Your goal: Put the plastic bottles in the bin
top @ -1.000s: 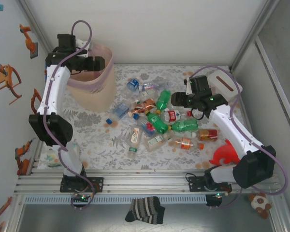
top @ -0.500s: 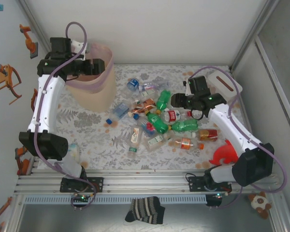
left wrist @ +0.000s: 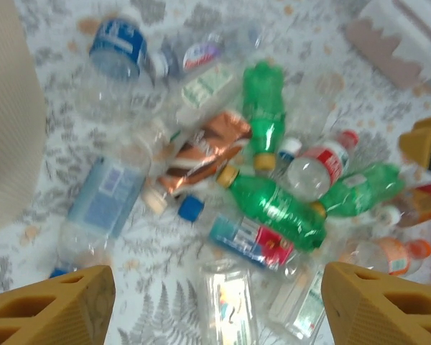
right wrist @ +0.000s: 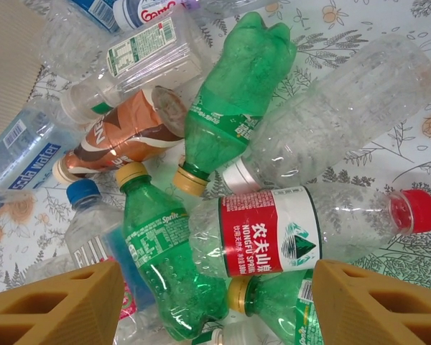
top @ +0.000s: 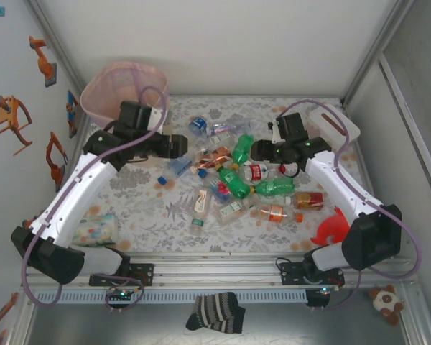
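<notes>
The plastic bottles lie in a crushed heap mid-table, clear and green. The pale pink bin stands at the back left, and its wall fills the left edge of the left wrist view. My left gripper hangs open and empty at the heap's left side, above a flat clear bottle. My right gripper is open over a clear bottle with a red label and a green Sprite bottle. Its fingers touch neither bottle.
A white box with a slot sits at the back right, and a red dolphin toy lies near the right arm's base. The caps left of the heap are on their bottles. A patterned soft bag or cloth lies front left.
My left arm has swung from over the bin down and right to the heap's edge, jaws narrowing a little. The right gripper has barely moved.
</notes>
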{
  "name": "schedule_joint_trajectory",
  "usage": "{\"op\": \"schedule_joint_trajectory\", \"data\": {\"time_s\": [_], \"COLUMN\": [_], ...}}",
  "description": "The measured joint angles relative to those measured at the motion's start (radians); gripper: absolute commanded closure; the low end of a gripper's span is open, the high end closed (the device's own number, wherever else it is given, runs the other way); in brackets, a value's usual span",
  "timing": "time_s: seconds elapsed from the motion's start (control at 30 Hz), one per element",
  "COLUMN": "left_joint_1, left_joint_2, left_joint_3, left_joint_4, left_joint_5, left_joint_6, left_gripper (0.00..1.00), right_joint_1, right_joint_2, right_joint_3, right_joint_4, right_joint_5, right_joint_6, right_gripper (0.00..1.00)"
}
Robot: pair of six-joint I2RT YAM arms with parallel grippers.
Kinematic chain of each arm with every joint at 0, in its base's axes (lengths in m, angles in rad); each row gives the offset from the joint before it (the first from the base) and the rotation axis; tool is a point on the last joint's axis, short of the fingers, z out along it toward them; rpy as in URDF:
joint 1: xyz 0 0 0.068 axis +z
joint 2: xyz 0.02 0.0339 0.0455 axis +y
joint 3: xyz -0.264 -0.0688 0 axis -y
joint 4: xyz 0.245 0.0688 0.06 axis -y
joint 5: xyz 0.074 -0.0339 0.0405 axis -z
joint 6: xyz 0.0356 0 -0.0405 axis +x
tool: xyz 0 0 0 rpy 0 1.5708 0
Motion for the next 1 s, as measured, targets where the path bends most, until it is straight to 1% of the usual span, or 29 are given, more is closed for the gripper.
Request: {"op": "schedule_joint_trajectory", "data": {"time_s": [0.17,0.27,0.43,0.5,0.73,0.87,1.0], "left_joint_1": [-0.122,-0.196,-0.299,-0.329,-0.409,-0.423,-0.431], "left_joint_2": [-0.016,-0.01,0.031,0.057,0.163,0.215,0.267], "left_joint_3": [-0.147,-0.195,-0.246,-0.261,-0.283,-0.284,-0.284], "left_joint_4": [0.035,0.043,0.079,0.087,0.103,0.105,0.106], "left_joint_5": [-0.138,-0.202,-0.261,-0.267,-0.283,-0.283,-0.282], "left_joint_6": [-0.116,-0.179,-0.265,-0.3,-0.408,-0.461,-0.487], "left_gripper": [0.26,0.25,0.25,0.25,0.24,0.24,0.24], "right_joint_1": [0.001,0.004,0.006,0.006,0.006,0.006,0.006], "right_joint_2": [0.0,0.0,0.0,0.0,0.0,0.0,0.0], "right_joint_3": [-0.013,-0.029,-0.047,-0.048,-0.048,-0.049,-0.056], "right_joint_4": [0.008,0.013,0.018,0.019,0.019,0.019,0.019], "right_joint_5": [-0.008,-0.012,-0.016,-0.016,-0.015,-0.015,-0.015], "right_joint_6": [0.0,0.0,0.004,0.004,0.003,0.003,0.003], "right_gripper": [0.31,0.31,0.31,0.31,0.31,0.31,0.31]}}
